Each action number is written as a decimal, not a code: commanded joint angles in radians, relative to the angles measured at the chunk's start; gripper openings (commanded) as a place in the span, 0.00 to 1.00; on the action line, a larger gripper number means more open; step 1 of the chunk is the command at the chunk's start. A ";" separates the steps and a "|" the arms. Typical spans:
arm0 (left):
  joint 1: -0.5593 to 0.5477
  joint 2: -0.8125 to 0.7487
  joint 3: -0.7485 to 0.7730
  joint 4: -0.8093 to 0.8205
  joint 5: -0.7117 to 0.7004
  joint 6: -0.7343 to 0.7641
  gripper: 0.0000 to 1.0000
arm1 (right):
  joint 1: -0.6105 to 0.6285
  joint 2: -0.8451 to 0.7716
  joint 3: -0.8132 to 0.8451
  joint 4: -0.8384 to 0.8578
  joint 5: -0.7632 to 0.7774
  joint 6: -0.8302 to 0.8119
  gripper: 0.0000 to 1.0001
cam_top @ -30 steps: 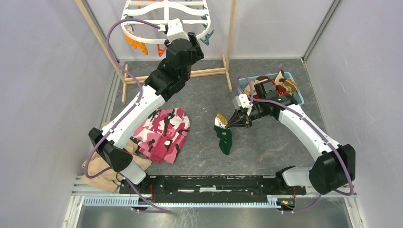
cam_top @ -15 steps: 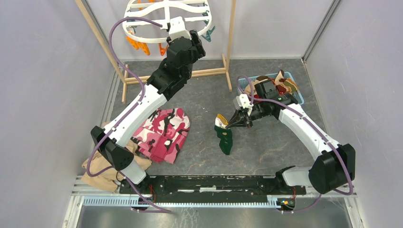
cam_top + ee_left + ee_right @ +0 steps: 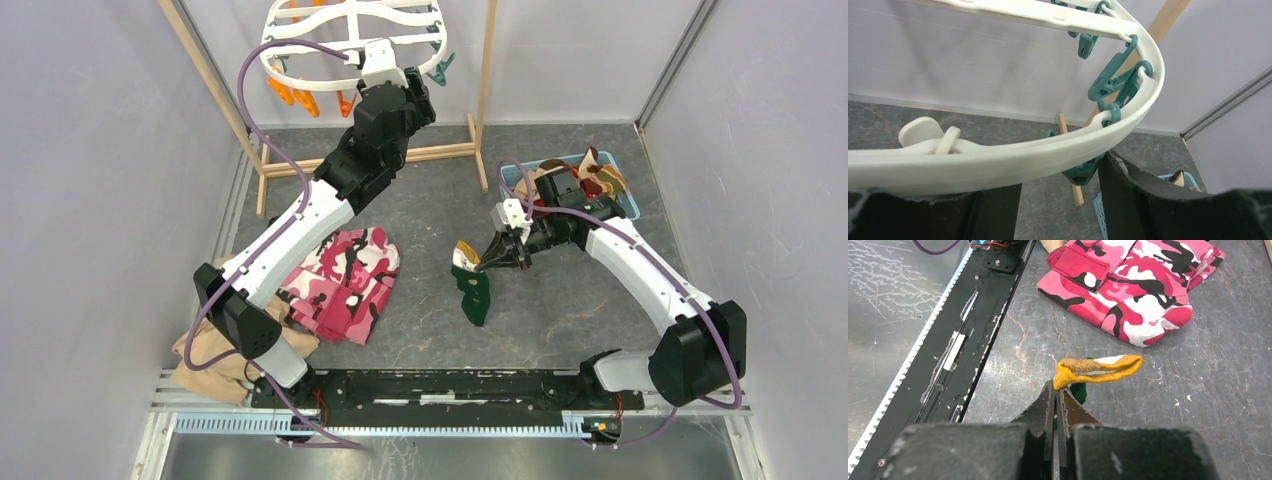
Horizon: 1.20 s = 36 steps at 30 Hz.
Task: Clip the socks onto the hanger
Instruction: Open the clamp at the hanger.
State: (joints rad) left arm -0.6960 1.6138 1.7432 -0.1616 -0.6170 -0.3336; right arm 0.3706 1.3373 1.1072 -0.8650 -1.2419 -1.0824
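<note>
**Left arm.** Over the last second we see it creep slightly to the right. The left gripper (image 3: pixel 1060 200) now sits right under the near rim of the hanger (image 3: pixel 1048 150). Its jaws are apart and hold nothing, with a teal clip (image 3: pixel 1083 172) hanging just beyond the gap. The hanger shifts a little in the overhead view (nudged or merely swinging, we cannot tell).

**Right arm.** No change. The right gripper (image 3: pixel 1055 400) stays clamped on the yellow cuff of the green sock (image 3: pixel 472 292). The sock dangles over the middle of the table, well apart from the hanger. More socks (image 3: pixel 588 172) wait in the blue basket (image 3: pixel 630 205).

**Reading.** We judge that the left arm is lining up on a clip to press it open. The sock is not yet brought up to it. No sock is clipped on the hanger, so far as we can see.
</note>
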 commanded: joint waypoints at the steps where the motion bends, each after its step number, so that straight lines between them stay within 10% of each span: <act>1: 0.008 -0.025 0.001 0.079 0.009 0.057 0.61 | -0.006 0.003 0.042 -0.017 -0.039 -0.026 0.00; 36: 0.009 -0.051 0.014 0.087 0.054 0.051 0.61 | -0.006 0.016 0.051 -0.040 -0.041 -0.049 0.00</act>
State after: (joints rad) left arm -0.6960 1.6108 1.7397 -0.1314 -0.5835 -0.3321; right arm 0.3698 1.3457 1.1122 -0.8951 -1.2423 -1.1057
